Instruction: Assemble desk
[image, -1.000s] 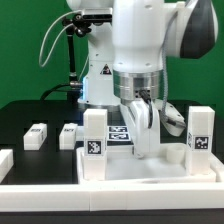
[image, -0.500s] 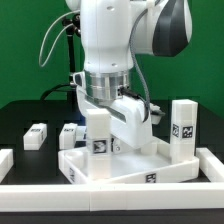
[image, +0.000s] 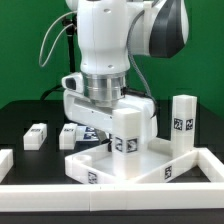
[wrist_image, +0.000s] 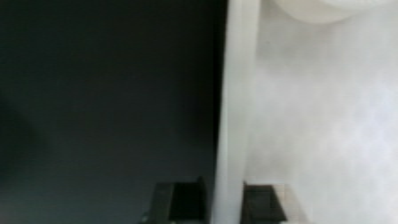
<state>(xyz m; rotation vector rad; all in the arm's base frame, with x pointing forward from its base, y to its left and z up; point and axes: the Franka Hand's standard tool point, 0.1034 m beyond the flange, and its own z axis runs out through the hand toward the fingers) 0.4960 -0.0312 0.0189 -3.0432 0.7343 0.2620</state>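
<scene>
The desk slab (image: 135, 168), white with a raised rim and small tags on its front wall, lies askew on the black table. One tagged white leg post (image: 125, 132) stands upright on it near the middle. A second leg post (image: 181, 125) stands at its end on the exterior view's right. My gripper (image: 103, 130) reaches down to the slab's far rim, partly hidden behind the nearer post. In the wrist view my gripper (wrist_image: 224, 203) is shut on the thin white rim (wrist_image: 242, 100), one dark finger on each side.
Two loose white leg posts (image: 37, 136) (image: 70, 133) lie on the black table at the exterior view's left. Low white border rails run along the front (image: 110, 204) and up both sides (image: 5, 160) (image: 212, 160), close to the slab's corners.
The slab has swung round in my grip. The nearer leg post has travelled from the exterior view's left toward the middle, and the wrist has turned with it.
</scene>
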